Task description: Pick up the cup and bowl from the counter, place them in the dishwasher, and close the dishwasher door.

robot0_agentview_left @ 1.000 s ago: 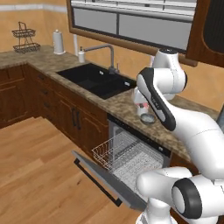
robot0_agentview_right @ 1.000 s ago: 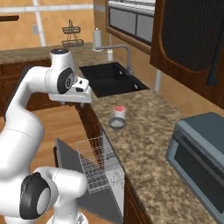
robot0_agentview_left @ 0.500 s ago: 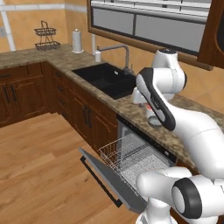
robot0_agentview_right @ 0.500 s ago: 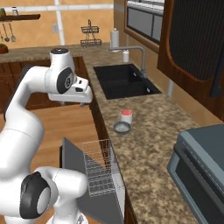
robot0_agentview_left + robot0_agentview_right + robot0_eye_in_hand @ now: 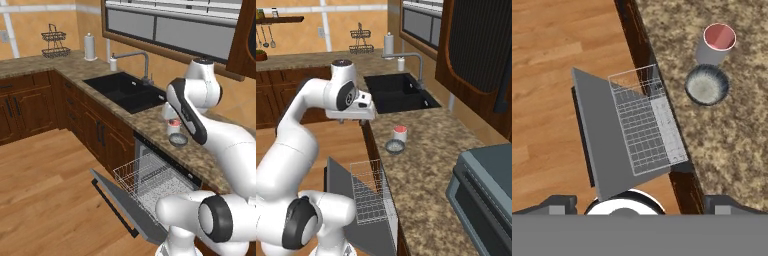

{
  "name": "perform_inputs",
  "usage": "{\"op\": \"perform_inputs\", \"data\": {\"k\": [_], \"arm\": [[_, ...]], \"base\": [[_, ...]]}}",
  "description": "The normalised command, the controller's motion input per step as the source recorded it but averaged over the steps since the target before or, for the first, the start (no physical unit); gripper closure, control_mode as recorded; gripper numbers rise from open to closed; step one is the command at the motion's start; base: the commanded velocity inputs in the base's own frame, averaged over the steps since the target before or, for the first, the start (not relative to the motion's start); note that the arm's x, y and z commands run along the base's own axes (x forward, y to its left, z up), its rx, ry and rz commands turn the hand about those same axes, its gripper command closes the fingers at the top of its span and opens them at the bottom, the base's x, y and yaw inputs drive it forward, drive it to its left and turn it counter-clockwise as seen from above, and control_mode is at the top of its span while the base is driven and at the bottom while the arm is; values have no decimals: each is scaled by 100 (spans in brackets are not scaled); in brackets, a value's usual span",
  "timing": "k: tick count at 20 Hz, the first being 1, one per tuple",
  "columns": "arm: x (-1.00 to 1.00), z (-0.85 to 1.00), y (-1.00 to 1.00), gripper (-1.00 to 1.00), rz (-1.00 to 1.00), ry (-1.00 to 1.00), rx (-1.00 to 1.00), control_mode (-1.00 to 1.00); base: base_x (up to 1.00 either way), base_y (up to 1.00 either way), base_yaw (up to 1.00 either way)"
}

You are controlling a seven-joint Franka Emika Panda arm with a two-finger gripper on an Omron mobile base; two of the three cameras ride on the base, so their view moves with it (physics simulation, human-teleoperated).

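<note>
Cup (image 5: 718,42) and bowl (image 5: 707,86) sit touching on the bench (image 5: 737,145), ahead and right of my end effector (image 5: 351,119), whose grip state I cannot tell, poised above the open dishwasher door (image 5: 599,135)

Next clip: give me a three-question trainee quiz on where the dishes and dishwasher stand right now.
1. True or false: the cup stands inside the wire rack.
2. Which is nearer the sink: A) the cup, B) the bowl?
3. Fill in: the dishwasher door is ____.

Key: 1 false, it stands on the counter beside the bowl. 2 A. 3 open.
</note>
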Motion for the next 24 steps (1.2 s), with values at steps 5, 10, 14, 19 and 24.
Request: {"op": "perform_inputs", "data": {"k": [5, 10, 14, 19, 24], "arm": [[79, -49, -50, -100, 7, 3, -1, -100], [85, -57, -9, -100, 1, 3, -6, -100], [68, -54, -5, -100, 0, 3, -10, -100], [42, -47, -20, -100, 0, 2, -10, -100], [31, -47, -30, -100, 0, 0, -6, -100]], "base": [[0, 0, 0], [0, 0, 0], [0, 0, 0], [0, 0, 0], [0, 0, 0]]}}
